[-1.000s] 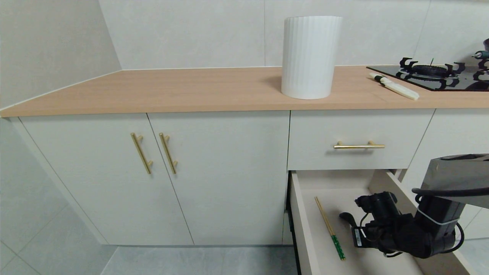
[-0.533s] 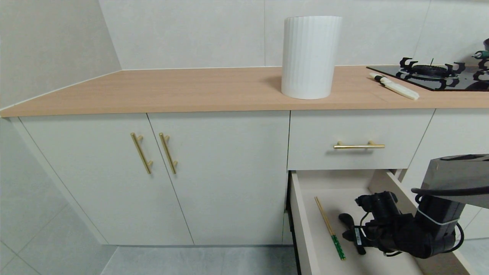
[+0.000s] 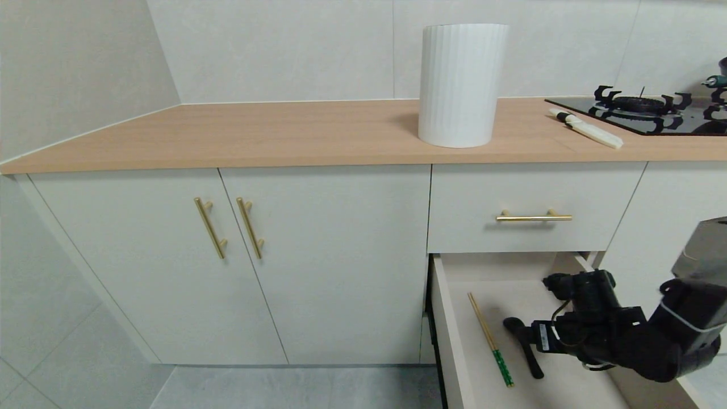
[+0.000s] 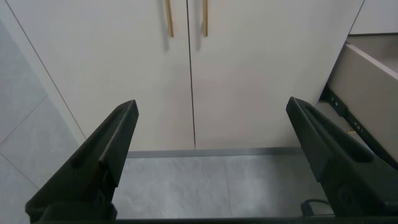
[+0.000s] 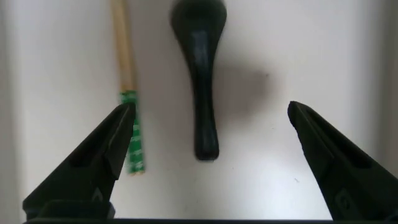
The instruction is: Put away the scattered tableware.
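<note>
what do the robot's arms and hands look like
Both hands are black with two broad, tapering fingers: left hand, right hand. The right arm is black and bulky, with a grey upper segment, a thin white band, looped black cables and a small white label.

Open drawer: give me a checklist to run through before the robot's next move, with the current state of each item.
1. Black spoon lying in the drawer, free of the right tool: ok.
2. Right tool open: ok.
3. Chopsticks in the drawer beside the black spoon: ok.
4. White utensil put away: not ok, it lies on the counter by the stove.
5. Left tool open and empty: ok.
</note>
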You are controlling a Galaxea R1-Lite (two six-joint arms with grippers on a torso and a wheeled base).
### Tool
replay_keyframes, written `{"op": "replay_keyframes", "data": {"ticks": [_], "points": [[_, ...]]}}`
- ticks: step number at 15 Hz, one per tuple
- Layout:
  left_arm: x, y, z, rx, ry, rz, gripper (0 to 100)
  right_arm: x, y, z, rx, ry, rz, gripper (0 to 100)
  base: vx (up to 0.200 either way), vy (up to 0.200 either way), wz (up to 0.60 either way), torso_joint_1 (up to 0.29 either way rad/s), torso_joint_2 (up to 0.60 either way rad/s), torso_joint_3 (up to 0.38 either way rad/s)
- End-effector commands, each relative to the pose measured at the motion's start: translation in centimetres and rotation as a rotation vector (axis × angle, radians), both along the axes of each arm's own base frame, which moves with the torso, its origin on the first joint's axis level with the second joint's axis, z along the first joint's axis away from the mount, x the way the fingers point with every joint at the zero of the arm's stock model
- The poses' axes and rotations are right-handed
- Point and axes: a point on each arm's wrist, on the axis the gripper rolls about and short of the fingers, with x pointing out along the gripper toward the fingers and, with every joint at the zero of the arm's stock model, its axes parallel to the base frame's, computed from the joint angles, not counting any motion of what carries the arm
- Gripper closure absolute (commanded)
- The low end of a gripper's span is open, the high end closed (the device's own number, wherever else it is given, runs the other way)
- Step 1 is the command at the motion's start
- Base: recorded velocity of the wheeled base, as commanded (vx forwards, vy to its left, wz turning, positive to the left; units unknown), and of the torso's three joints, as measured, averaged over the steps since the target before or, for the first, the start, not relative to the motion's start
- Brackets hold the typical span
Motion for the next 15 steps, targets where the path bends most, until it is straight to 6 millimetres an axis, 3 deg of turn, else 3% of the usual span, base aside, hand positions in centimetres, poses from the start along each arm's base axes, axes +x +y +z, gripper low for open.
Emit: {"op": "replay_keyframes", "data": {"ticks": [1,4,5,7,13,15], "points": [[0.0,0.0,0.0,0.000,0.001,0.000,0,-3.4,-0.5,7.7,0.039,-0.152,0.012,0,0.000,0.000,0.00,0.000,0.00,0.000],[0.0,0.0,0.0,0.000,0.001,0.000,0,-7.8,-1.2,13.7,0.126,-0.164,0.108,0,0.000,0.000,0.00,0.000,0.00,0.000],[0.0,0.0,0.0,0.000,0.001,0.000,0,-9.2,-1.3,14.7,0.153,-0.147,0.147,0,0.000,0.000,0.00,0.000,0.00,0.000],[0.0,0.0,0.0,0.001,0.001,0.000,0,-10.8,-1.5,15.4,0.185,-0.126,0.201,0,0.000,0.000,0.00,0.000,0.00,0.000],[0.0,0.0,0.0,0.000,0.001,0.000,0,-11.6,-1.4,14.7,0.101,-0.059,0.282,0,0.000,0.000,0.00,0.000,0.00,0.000],[0.0,0.0,0.0,0.000,0.001,0.000,0,-12.1,-1.1,14.5,0.087,-0.035,0.312,0,-0.200,0.000,0.00,0.007,0.00,0.002]]}}
